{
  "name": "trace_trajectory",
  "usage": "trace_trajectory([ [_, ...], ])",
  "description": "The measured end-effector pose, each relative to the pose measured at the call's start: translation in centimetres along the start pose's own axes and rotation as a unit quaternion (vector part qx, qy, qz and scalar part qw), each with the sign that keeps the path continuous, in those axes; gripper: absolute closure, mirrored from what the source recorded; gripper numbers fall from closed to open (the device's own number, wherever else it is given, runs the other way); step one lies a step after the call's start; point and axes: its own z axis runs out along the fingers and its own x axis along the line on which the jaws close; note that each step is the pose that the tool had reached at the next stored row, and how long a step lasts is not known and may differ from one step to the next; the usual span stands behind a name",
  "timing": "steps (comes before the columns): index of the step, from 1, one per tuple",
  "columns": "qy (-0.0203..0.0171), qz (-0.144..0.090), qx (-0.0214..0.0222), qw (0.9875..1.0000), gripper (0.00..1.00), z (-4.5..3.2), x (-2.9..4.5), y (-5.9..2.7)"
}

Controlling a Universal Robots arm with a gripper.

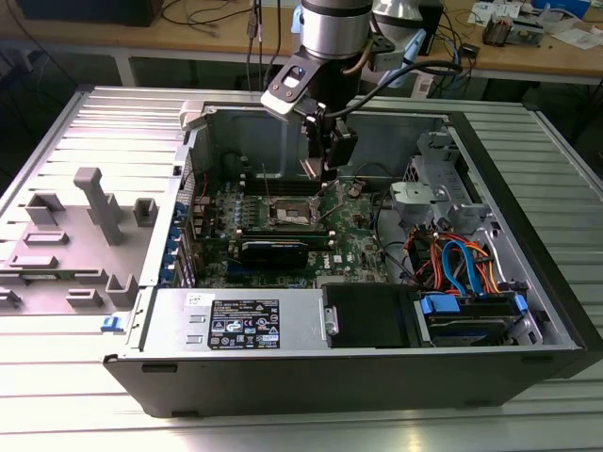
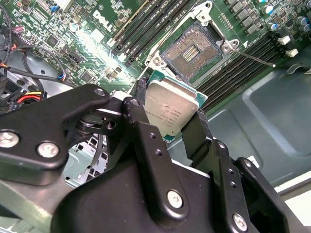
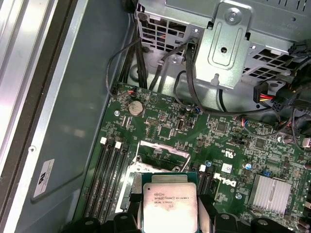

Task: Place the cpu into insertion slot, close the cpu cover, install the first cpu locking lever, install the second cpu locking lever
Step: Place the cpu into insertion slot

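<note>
- The cpu (image 2: pixel 171 109) is pinched by its edges in the gripper (image 2: pixel 168 115), metal top towards the wrist cameras, held in the air just short of the insertion slot (image 2: pixel 192 51) and not touching it
- The slot lies bare, its dark pin field open (nothing seated in it, from what I can see)
- A thin locking lever (image 2: pixel 253 57) juts free beside the slot; I'd judge it unlatched
- Memory slots (image 2: pixel 233 68) flank the slot on the green motherboard (image 3: pixel 218 131)
- By my reckoning all four steps remain: seating, closing up, both latchings
</note>
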Motion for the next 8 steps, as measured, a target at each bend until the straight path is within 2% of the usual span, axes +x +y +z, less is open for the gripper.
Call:
trace_trajectory([
  [2,-0.0001,0.004,0.0000,1.0000,0.46,0.01,0.00,0.00],
  [5,-0.0006,0.024,0.0005,0.9997,0.46,0.05,0.00,0.00],
  [8,-0.0013,0.056,0.0011,0.9984,0.46,0.21,0.01,-0.01],
])
